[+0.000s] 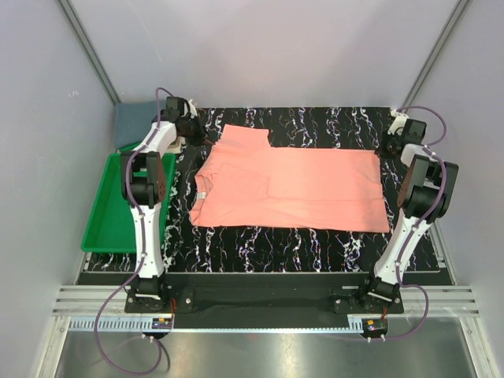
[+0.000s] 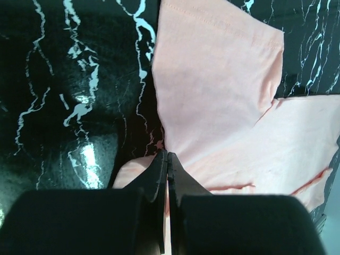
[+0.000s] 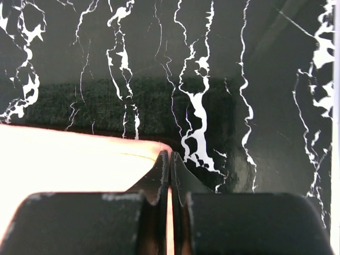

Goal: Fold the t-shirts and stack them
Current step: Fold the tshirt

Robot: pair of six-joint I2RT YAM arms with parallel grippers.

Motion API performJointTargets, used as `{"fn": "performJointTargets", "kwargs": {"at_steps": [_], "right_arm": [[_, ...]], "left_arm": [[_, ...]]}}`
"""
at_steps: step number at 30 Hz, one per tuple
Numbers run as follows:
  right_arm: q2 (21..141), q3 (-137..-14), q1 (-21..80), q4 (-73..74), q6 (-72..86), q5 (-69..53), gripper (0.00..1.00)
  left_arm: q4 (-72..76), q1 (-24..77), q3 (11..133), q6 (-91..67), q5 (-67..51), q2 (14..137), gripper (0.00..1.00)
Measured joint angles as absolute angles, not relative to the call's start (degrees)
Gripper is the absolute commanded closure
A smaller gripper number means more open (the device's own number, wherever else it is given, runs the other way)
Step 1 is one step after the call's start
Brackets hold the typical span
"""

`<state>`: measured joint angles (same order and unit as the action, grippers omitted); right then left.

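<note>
Two arms, one pink shirt (image 1: pixel 299 189) spread flat on a black, white-veined table (image 1: pixel 315 240).
Soft smooth cloth, one short sleeve fanned out; blue-grey shirt (image 1: pixel 134 124) lies far left, behind the green plastic tray (image 1: pixel 94 236). Both left gripper (image 2: pixel 167 154) and right gripper (image 3: pixel 170 154) have fingers clenched, tips at the pink shirt's far edge; whether cloth is pinched, cannot tell.

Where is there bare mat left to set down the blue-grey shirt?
Bare mat runs along the near side, between the salmon-pink t-shirt and the arm bases; another strip lies beyond its far edge, right of the sleeve. The left is crowded: green tray, left arm, blue-grey t-shirt.
</note>
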<state>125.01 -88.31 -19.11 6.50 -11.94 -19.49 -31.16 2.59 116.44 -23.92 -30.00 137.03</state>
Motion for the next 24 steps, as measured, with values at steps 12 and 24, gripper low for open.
{"fn": "performJointTargets", "kwargs": {"at_steps": [12,24], "right_arm": [[116.55,-77.32,-19.11,-6.04,-10.26,-18.65,1.0],[107.53,-59.57,-19.11,-21.45,-13.3,-20.36,1.0]], "left_arm": [[-29.45,1.74,111.79,-23.79,-30.15,132.14,1.0],[-25.58,1.74,98.61,-23.88,-30.55,123.61,1.0]]}}
